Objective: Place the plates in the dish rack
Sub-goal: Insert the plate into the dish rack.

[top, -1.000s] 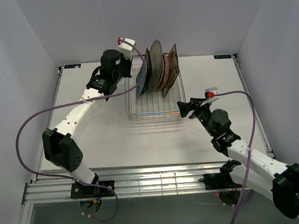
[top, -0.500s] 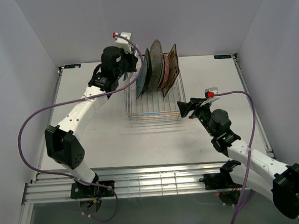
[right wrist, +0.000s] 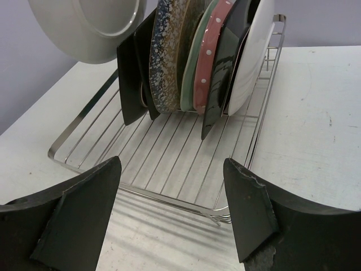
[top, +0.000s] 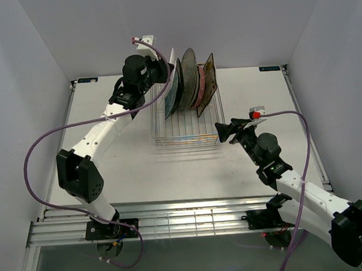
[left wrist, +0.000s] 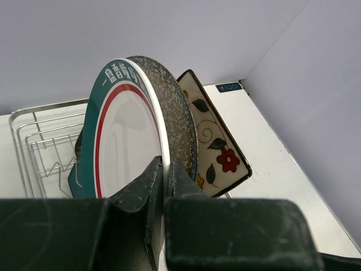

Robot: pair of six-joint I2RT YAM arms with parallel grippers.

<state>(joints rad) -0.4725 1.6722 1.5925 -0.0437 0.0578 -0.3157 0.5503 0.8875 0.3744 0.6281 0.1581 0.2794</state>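
- Silver wire dish rack (top: 187, 132) carries upright plates (top: 193, 79); over its far-left end, the left gripper (top: 163, 72) holds a white teal-rimmed plate (top: 172, 61).
- Left wrist: fingers (left wrist: 141, 189) pinched on that plate's rim.
- Right wrist: right gripper (right wrist: 169, 209) spread wide and empty, rack just ahead.

Both arms same build: left arm (top: 101, 135) and right arm (top: 307, 192) have white link shells, black joint housings; purple cable (top: 27, 169) loops along each, base to wrist; wrist block (top: 254, 114) white with red tip; fingers (right wrist: 79, 223) matte black, wedge-shaped, edges scuffed
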